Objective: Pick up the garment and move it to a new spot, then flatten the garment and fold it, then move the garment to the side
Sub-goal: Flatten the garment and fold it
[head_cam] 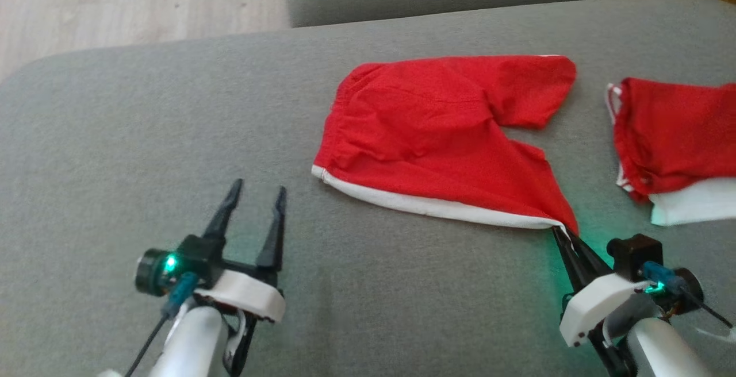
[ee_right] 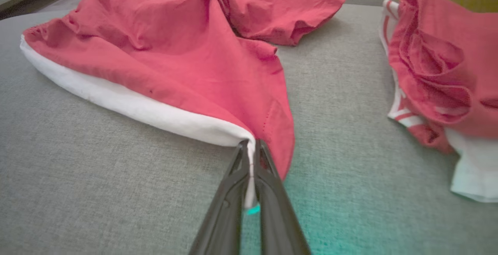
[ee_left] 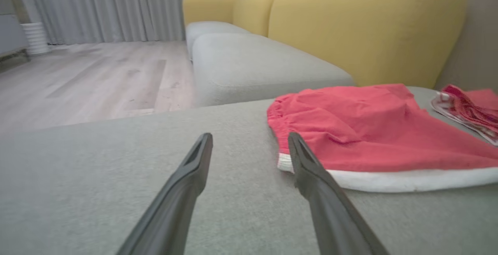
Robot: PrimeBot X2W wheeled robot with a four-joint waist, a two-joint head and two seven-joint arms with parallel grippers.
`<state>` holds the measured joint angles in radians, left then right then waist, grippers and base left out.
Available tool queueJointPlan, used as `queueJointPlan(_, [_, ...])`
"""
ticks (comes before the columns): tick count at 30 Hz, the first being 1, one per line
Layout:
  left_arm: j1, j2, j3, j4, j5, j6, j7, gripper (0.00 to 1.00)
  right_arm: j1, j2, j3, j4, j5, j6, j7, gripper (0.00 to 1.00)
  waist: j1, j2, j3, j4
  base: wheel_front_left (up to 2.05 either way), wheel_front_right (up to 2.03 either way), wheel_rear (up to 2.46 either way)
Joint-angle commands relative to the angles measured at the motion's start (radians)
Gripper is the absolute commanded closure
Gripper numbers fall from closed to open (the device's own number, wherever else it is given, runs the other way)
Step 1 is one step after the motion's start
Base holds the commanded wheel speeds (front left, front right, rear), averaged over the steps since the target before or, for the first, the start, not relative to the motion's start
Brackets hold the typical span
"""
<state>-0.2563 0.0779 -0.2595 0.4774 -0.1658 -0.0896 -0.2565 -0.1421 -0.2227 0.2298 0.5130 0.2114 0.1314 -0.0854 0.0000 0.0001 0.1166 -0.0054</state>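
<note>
The red garment (head_cam: 437, 130) is pinched at its 5 o'clock corner by the right gripper (head_cam: 566, 238). The left gripper (head_cam: 257, 192) is held spread, empty, at 8 o'clock.

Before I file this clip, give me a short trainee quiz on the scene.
1. True or false: the left gripper holds the shorts.
2. Where does the right gripper pinch the shorts? A waistband, B near white-edged corner, C far leg.
3. Fill in: the second garment lies to the shorts' ___, by the robot's sides.
Key: 1 false; 2 B; 3 right.
</note>
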Motion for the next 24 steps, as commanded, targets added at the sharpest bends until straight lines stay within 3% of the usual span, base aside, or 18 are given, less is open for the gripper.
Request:
queueJointPlan(1, [-0.058, 0.022, 0.003, -0.007, 0.002, -0.013, -0.003, 0.00, -0.003, 0.005, 0.008, -0.037, -0.016, -0.001, -0.012, 1.00, 0.0000, -0.0001, 0.000, -0.022, 0.00, 0.00, 0.00])
queueJointPlan(7, [-0.126, 0.049, -0.106, 0.077, -0.020, -0.038, 0.045, 0.00, -0.002, 0.039, -0.017, -0.052, -0.039, -0.001, -0.017, 1.00, 0.0000, -0.0001, 0.027, -0.051, 0.00, 0.00, 0.00])
queueJointPlan(24, [-0.350, 0.113, -0.322, 0.259, -0.239, -0.041, 0.125, 0.00, -0.057, 0.075, -0.028, -0.057, -0.076, -0.001, -0.034, 1.00, 0.0000, -0.0001, 0.136, -0.102, 0.00, 0.00, 0.00])
